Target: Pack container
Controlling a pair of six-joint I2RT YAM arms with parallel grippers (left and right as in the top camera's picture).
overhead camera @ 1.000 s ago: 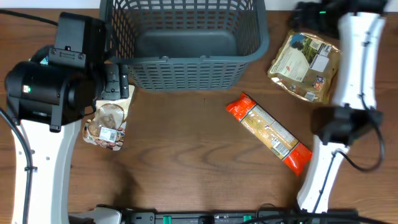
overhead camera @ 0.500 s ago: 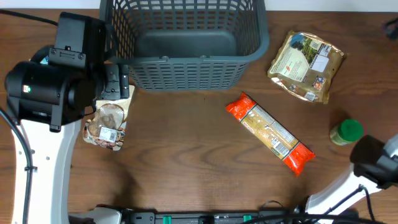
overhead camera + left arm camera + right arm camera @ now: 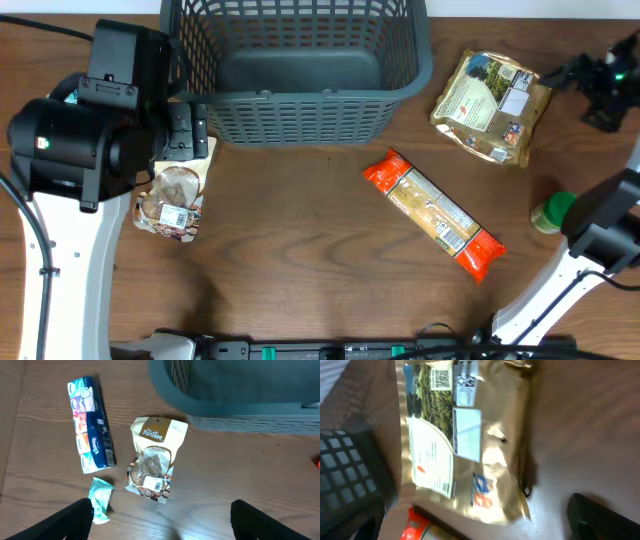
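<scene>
The container, a dark grey mesh basket (image 3: 300,98), stands at the back centre; its near wall shows in the left wrist view (image 3: 250,422). My left gripper (image 3: 162,527) is open and empty, hovering above a brown cookie pouch (image 3: 152,460) that lies left of the basket (image 3: 172,195). My right gripper (image 3: 600,85) is at the far right, open and empty, just right of a gold foil pouch (image 3: 490,105), which fills the right wrist view (image 3: 470,435). An orange-ended pasta pack (image 3: 435,213) lies diagonally at centre right.
A green-lidded jar (image 3: 555,212) stands at the right, beside the right arm's elbow. A tissue pack (image 3: 90,430) and a small teal wrapper (image 3: 100,500) lie left of the cookie pouch. The left arm's body covers them in the overhead view.
The right arm swung off the table's right side, then its gripper came back in at the far right beside the gold pouch. The green jar became visible. The left arm has not moved.
</scene>
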